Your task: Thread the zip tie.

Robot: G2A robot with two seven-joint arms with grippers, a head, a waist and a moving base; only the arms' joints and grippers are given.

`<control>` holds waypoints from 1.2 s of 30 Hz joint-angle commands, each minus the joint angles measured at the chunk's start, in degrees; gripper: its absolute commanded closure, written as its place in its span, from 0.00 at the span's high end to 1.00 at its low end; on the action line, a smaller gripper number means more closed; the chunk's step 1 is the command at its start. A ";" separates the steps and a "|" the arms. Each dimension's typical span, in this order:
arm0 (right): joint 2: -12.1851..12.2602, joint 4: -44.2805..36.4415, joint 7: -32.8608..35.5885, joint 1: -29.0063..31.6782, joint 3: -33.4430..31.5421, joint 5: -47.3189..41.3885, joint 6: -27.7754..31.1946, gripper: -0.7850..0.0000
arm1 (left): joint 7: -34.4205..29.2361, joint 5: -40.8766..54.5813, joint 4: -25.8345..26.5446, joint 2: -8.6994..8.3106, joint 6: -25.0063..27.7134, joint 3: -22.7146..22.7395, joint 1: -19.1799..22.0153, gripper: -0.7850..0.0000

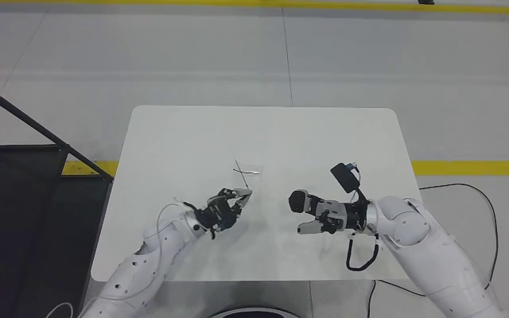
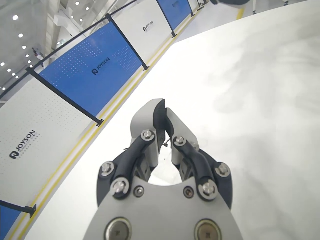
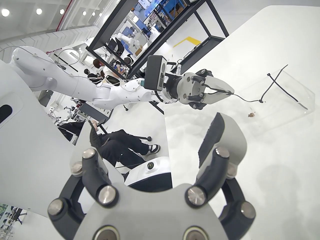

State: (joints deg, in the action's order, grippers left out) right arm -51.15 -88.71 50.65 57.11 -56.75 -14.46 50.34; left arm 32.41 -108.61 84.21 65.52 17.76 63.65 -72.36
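— Over the near half of the table (image 1: 318, 135), the left gripper (image 3: 231, 92) had its fingers pressed together on one end of a thin black zip tie (image 3: 247, 99). The rest of the strap hung free and curved out toward the clear tray (image 3: 295, 81).
— And the right gripper (image 3: 153, 128)?
— Fingers spread wide, nothing between them, a little apart from the left one and facing it.
— How did the tie look to handle?
— Very light, I judged, and springy rather than limp: it held a gentle arc in the air instead of drooping straight down. It was smooth and narrow too, so likely to slip or twist in a loose pinch.
— Where would you have taken it?
— Close to the free end, just short of the small block I took for the head, pinching across the flat of the strap. A hold far back would have left a long whippy length to steer into a tiny slot.
— Was that end clear of the tray?
— I couldn't tell. It ended right by the crossed ties (image 3: 290, 93) lying on the tray, and whether it touched them was too fine to make out.
— Any risk?
— Snagging one of those loose ties, or bending the strap sharply enough to kink it.
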 commanded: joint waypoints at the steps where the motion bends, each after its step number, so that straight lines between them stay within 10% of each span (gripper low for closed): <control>1: -0.04 -0.02 0.10 -0.02 0.01 -0.05 -0.15 1.00 | -0.28 0.36 -0.08 -0.01 0.94 -0.10 0.04 0.00; 36: -0.53 0.77 0.96 -0.01 -0.49 -0.67 0.24 1.00 | -0.86 5.13 0.13 0.33 0.31 -0.97 -0.55 0.44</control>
State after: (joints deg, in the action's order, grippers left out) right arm -51.66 -87.95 51.59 57.09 -57.23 -15.13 50.56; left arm 31.66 -103.60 84.39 65.83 17.95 62.69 -72.96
